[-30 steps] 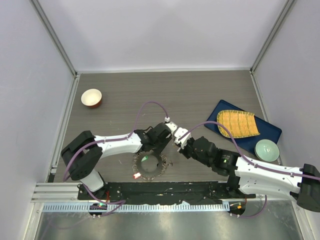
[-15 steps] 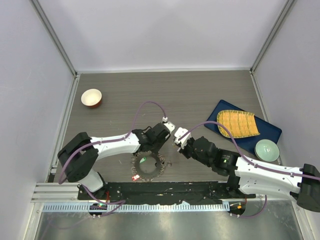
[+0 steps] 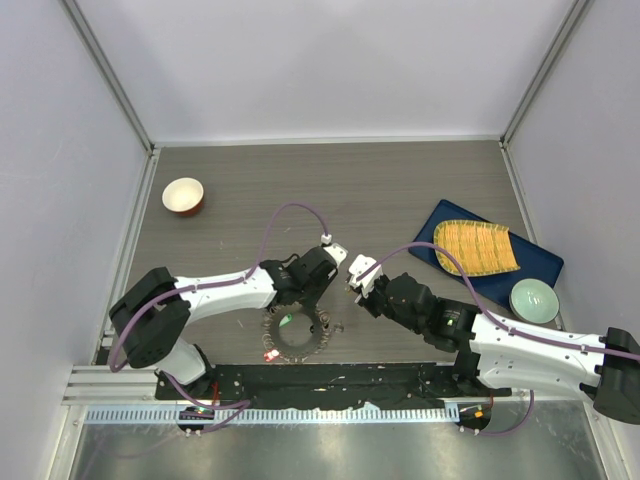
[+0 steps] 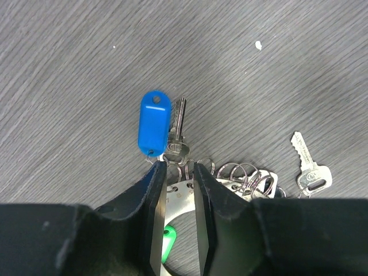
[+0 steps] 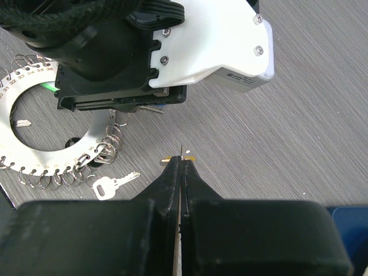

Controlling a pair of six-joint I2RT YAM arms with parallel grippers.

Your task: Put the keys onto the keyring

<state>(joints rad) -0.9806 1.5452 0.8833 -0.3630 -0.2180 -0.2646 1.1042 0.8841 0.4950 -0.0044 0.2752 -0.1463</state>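
– Locating keyring (image 5: 34,160)?
– Flat on table (image 3: 400,190), under left gripper (image 4: 179,168); jaws narrowly apart, empty. Right gripper (image 5: 181,161) pinched shut.
– Progress?
– Blue-tagged key (image 4: 180,129), 1 bare key (image 4: 307,167) beside rim, seemingly hooked. Task looks unfinished; more hooking remains.

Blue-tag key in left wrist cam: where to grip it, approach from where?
Take the blue tag, not the key blade: it looks the bulkier part, and both lie flat on the table. Come straight down, fingers across its narrow width, at the end away from the small rings. The blade lies close alongside, so one finger will probably nudge it.
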